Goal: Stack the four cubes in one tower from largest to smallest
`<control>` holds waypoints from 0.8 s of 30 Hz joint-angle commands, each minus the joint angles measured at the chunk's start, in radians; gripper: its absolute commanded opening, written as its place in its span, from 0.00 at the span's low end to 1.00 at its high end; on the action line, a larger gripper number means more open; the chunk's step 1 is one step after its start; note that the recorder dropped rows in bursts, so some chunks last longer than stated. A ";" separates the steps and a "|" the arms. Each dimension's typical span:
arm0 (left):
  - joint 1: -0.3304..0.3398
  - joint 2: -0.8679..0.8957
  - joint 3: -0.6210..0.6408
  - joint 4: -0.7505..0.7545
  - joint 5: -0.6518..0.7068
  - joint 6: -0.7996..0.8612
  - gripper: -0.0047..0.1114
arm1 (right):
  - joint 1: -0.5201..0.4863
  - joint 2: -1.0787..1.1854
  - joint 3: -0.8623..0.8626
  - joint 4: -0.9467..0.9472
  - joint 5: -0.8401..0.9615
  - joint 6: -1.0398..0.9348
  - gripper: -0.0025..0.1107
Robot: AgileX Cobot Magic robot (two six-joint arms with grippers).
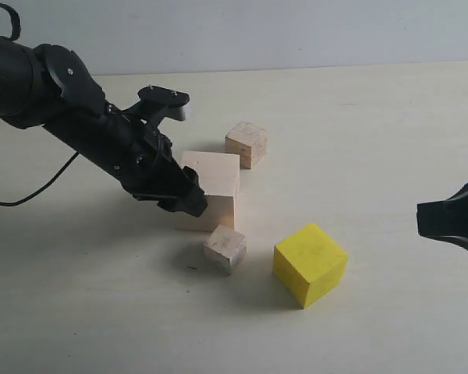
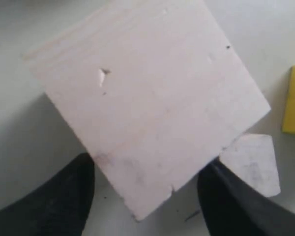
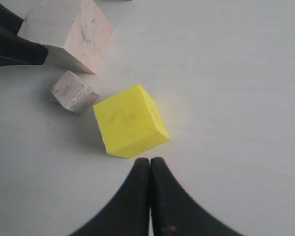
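The large pale wooden cube [image 1: 214, 183] sits flat on the pale tabletop [image 1: 390, 117], and it is the piece my left pincer [image 1: 193, 201] is at. From the wrist I see its near corner pushed in between my two fingertips [image 2: 83, 172]. The jaws stand wide, one on either side of that corner, and both look to be touching the wood, though I cannot tell whether I am truly clamping it or only framing it. Nothing is stacked yet, as all four cubes rest on the table as separate pieces. The smallest greyish wooden cube [image 1: 225, 248] lies just beside the big one's front lower edge. The small pale wooden cube [image 1: 246, 143] is close behind its far corner, and the medium bright yellow cube [image 1: 310, 263] stands a little farther off on my right side, turned at an angle. My right pincer [image 3: 150, 162] hangs near the yellow cube with its jaws pressed together and nothing in them. By my reckoning the task is at its very start. The base is perhaps being placed, and the yellow, the small wooden and the greyish cube are all to be lifted on in turn.
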 commanded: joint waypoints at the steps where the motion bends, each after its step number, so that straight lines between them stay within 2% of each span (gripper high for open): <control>1: -0.003 -0.001 -0.004 -0.038 -0.039 0.005 0.55 | 0.001 0.003 -0.006 0.000 0.005 -0.002 0.02; 24: -0.003 -0.001 -0.004 -0.118 -0.073 0.025 0.55 | 0.001 0.003 -0.006 0.015 0.015 -0.002 0.02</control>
